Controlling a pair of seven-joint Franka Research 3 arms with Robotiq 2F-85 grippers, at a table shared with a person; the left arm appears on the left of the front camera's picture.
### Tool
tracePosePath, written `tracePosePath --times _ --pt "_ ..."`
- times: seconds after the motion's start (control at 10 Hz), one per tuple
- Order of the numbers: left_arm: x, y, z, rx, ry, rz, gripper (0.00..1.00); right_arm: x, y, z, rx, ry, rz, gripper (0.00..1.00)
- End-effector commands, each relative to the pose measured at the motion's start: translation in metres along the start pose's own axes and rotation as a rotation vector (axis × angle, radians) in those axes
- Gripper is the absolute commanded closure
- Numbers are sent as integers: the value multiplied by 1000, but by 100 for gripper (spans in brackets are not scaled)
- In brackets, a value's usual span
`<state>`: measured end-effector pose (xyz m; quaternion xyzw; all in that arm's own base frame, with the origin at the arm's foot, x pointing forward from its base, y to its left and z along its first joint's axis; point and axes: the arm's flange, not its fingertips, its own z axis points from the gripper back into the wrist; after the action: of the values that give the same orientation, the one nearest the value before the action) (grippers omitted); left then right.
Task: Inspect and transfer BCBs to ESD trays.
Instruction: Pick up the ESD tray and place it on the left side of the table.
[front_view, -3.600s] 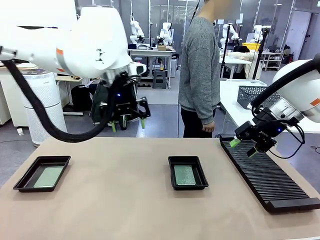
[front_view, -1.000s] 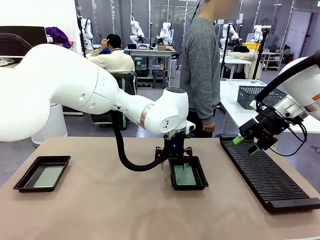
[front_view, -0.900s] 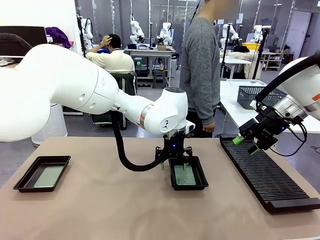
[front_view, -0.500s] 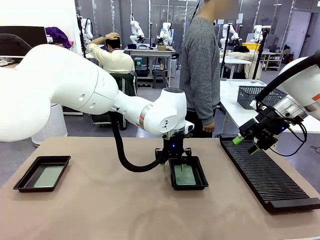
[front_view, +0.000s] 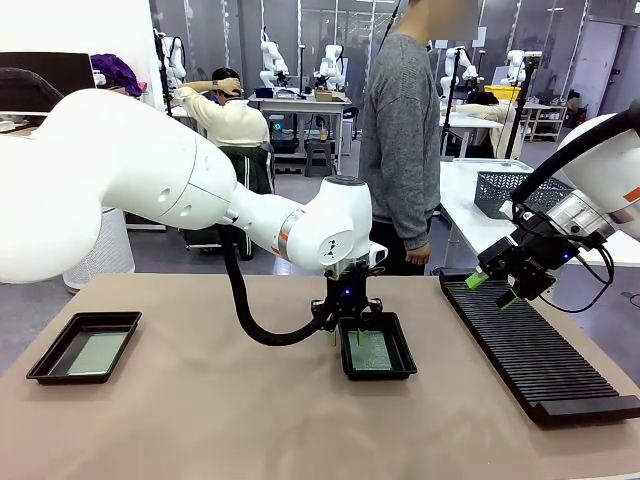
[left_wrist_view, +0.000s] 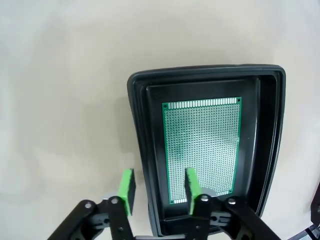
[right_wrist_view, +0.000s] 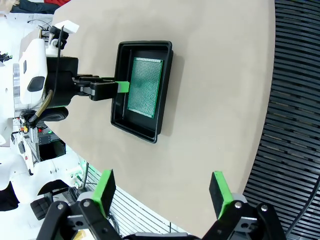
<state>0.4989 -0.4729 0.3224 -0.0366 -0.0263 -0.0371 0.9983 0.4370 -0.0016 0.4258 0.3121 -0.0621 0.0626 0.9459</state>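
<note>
Two black ESD trays lie on the tan table, one at the left and one in the middle. Each holds a green BCB, at the left and in the middle. My left gripper is down at the middle tray's left wall. In the left wrist view its jaws straddle that wall of the tray: one pad is outside and the other is over the BCB, with small gaps still showing. My right gripper hangs open and empty above the rack's far end.
A long black ribbed rack runs along the table's right side. A person in a grey sweater stands at the far edge. A grey basket sits on a side table behind. The right wrist view shows the tray, its BCB and the rack.
My left arm came from high at the left down to the middle tray. Over the last second its jaws narrowed around the tray's wall. The right arm stayed still.
</note>
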Motion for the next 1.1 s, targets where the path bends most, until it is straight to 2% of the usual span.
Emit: tracePosePath --times 0.0,0.8,0.9,1.0 --pt "-5 9 -4 -21 1 -3 53 -1 1 0 -9 0 -6 0" --pt "-6 11 -4 -2 6 10 96 -1 1 0 -9 0 -6 0" --pt "-5 11 -4 -4 5 8 100 -1 1 0 -9 0 -6 0" --pt "-6 11 -4 -4 5 9 100 -1 1 0 -9 0 -6 0"
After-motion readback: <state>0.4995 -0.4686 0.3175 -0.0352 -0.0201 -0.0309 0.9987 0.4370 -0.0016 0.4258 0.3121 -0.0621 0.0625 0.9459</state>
